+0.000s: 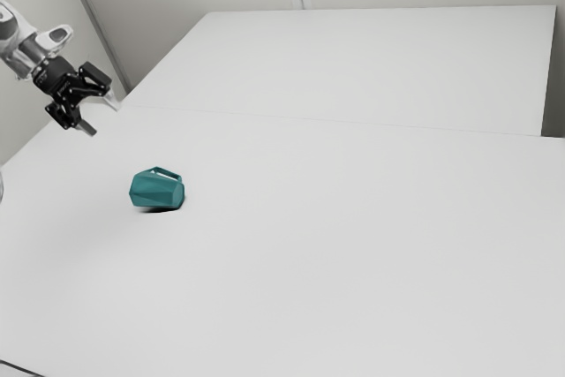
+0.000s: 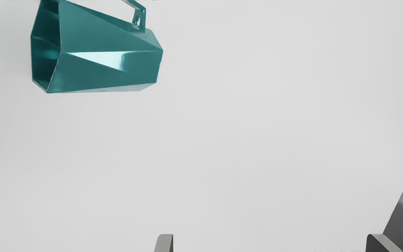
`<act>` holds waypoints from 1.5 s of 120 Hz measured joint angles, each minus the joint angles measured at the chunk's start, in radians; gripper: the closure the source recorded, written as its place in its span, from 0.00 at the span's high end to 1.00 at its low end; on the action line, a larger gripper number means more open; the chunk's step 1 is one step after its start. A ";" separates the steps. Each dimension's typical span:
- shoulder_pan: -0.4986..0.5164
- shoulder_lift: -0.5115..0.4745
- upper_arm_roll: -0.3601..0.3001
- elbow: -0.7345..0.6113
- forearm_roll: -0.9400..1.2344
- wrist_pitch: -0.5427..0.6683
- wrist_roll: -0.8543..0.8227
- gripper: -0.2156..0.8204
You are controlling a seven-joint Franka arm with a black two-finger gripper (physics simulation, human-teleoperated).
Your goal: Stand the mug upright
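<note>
See a teal, many-sided mug (image 1: 157, 190) lying on its side on the white table (image 1: 353, 218), in the left half of the exterior view. In the wrist view, find its dark, open mouth (image 2: 46, 56) at the wide end and an angular handle (image 2: 143, 17) along the body. Near the exterior view's left edge, hold the fingers (image 1: 86, 127) wide open, clearly apart from the mug.

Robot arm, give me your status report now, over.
Gripper open, empty, raised above table. Teal mug lying on its side. No obstacle seen.
</note>
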 joint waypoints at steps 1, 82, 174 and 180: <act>0.002 0.002 0.000 0.000 -0.001 0.000 0.003 0.79; 0.137 0.167 -0.014 -0.045 -0.071 0.018 0.256 0.79; 0.208 0.288 -0.106 -0.008 -0.101 0.077 0.437 0.79; 0.214 0.293 -0.114 -0.005 -0.103 0.080 0.444 0.79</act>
